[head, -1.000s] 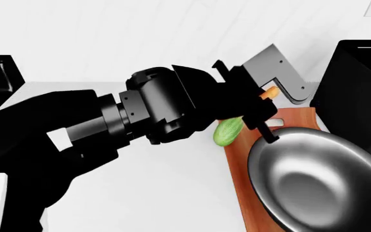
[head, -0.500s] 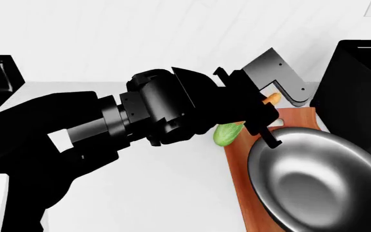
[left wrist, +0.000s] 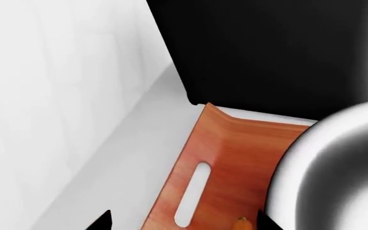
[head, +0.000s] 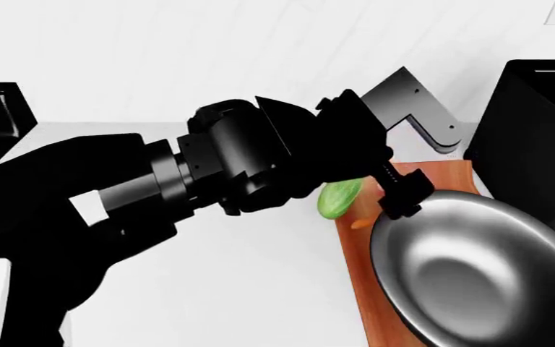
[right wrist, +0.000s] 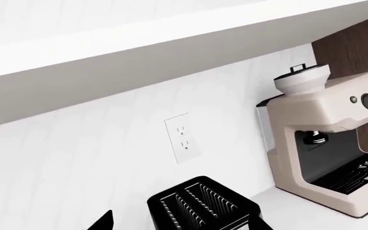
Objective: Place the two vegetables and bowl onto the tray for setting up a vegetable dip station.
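The carrot [left wrist: 242,221] is seen on the tray [left wrist: 229,158] beside the bowl [head: 470,267], the left gripper [head: 398,195] above (jaw state cannot be told), apparently for release.

The flat white countertop [head: 258,289] carries the reddish-brown wooden tray [head: 360,253] (slot-handled), a black toaster [head: 533,137], and a light-green cucumber [head: 337,197].

On the worktop [head: 258,289] the tray [head: 355,253] lies at the right with the bowl [head: 480,267] on it, the carrot [left wrist: 243,222] on the tray beside the bowl, and the cucumber [head: 337,198] at the tray's left edge.
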Motion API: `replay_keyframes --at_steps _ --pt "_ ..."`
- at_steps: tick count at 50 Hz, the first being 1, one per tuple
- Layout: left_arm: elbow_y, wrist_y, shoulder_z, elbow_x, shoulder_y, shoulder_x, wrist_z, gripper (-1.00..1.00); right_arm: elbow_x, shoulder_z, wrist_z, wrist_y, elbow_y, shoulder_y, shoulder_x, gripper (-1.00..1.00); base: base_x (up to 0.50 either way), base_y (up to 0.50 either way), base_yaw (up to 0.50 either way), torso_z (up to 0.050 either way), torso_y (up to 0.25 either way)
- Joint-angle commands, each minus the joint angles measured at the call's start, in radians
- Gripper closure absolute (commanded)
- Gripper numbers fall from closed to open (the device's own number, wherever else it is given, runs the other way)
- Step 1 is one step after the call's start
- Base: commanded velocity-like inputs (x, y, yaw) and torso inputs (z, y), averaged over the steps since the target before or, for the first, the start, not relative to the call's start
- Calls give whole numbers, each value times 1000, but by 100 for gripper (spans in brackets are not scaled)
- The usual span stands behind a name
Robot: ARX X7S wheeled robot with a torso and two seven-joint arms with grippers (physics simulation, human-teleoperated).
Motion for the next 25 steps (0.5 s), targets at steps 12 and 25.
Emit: replay_keyframes --at_steps 12,25 --pt "-5 -20 4 -114 -153 0 -36 -100 34 42 23 -38 2 -27 47 -100 0 0 0 0 0" --pt "-129 -266 0 -409 -480 0 -130 -100 45 14 -4 -88 -31 -52 101 -100 0 0 0 0 0"
